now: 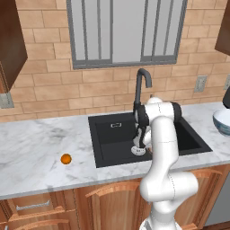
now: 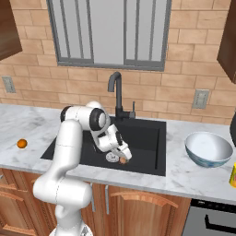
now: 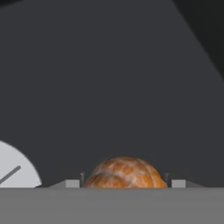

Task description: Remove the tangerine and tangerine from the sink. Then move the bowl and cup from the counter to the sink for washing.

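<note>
Gripper (image 2: 122, 158) is down inside the black sink (image 2: 147, 159), its fingers closed on either side of the duller tan-orange tangerine (image 3: 124, 173), which sits on the basin floor just beside the round silver drain (image 3: 13, 168); in the hand view the fruit fills the gap between the two fingertips. Bright orange tangerine (image 1: 66, 158) lies on the marble counter (image 1: 31, 152), well to the left of the sink. The wide pale bowl (image 2: 208, 148) stands on the counter to the right of the sink, and a yellow cup (image 2: 233, 175) shows at the right edge just beyond it. The dark faucet (image 2: 116, 94) rises behind the basin
</note>
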Available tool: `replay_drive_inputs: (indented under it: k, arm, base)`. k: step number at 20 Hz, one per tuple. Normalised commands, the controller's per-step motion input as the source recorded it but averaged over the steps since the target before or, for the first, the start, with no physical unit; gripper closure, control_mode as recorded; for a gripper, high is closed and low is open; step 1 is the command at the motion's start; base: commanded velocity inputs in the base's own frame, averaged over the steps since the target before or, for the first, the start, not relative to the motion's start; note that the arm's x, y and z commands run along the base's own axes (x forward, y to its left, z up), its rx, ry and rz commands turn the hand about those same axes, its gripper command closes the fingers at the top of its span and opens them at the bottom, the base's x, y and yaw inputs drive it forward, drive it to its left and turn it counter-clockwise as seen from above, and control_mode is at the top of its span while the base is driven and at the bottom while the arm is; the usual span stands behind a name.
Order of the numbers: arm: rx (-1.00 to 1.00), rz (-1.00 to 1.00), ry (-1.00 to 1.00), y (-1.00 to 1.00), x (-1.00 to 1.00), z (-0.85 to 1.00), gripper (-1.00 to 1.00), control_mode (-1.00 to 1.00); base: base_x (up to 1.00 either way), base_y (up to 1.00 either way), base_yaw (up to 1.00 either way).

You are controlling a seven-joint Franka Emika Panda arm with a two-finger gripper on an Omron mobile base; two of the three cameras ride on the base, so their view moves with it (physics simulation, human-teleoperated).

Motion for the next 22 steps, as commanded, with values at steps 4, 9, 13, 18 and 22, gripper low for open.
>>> replay_drive_inputs:
  k: [4, 9, 13, 18, 22]
  arm:
    - [0.00, -0.04, -0.07, 0.19, -0.09, 0.03, 1.00, -1.00]
    - [-0.01, 0.00, -0.09, 0.18, 0.00, 0.12, 1.00, -1.00]
    - [-0.03, 0.00, -0.11, 0.21, 0.00, 0.17, 1.00, -1.00]
    - [-0.07, 0.00, -0.14, 0.29, 0.00, 0.15, 1.00, -1.00]
    - [-0.11, 0.00, -0.14, 0.35, 0.00, 0.17, 1.00, -1.00]
  base:
    - [0.00, 0.00, 0.00]
    - [0.00, 0.00, 0.00]
    - [0.00, 0.00, 0.00]
    - [0.00, 0.00, 0.00]
    - [0.00, 0.00, 0.00]
